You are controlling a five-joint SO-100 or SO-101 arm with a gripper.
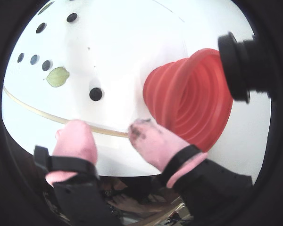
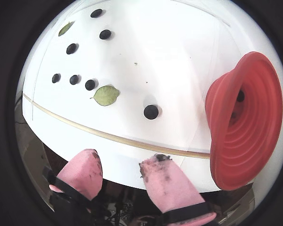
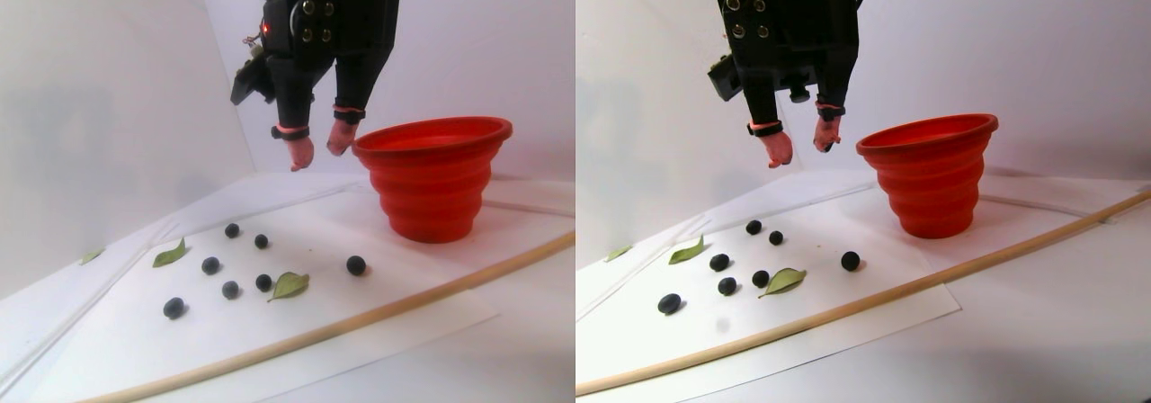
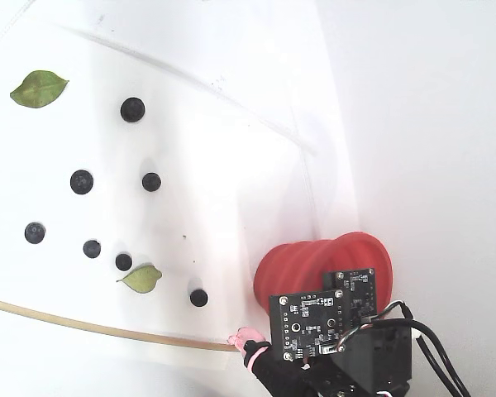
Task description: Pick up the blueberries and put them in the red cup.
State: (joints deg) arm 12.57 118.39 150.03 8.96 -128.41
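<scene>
No readable text, labels, brands or numbers in any view. The circuit boards (image 4: 322,318) on the arm carry small white print in the fixed view, too small and blurred to read. The red cup (image 3: 434,178), blueberries (image 3: 356,264), leaves (image 3: 289,284) and white sheet (image 3: 180,349) bear no markings.
</scene>
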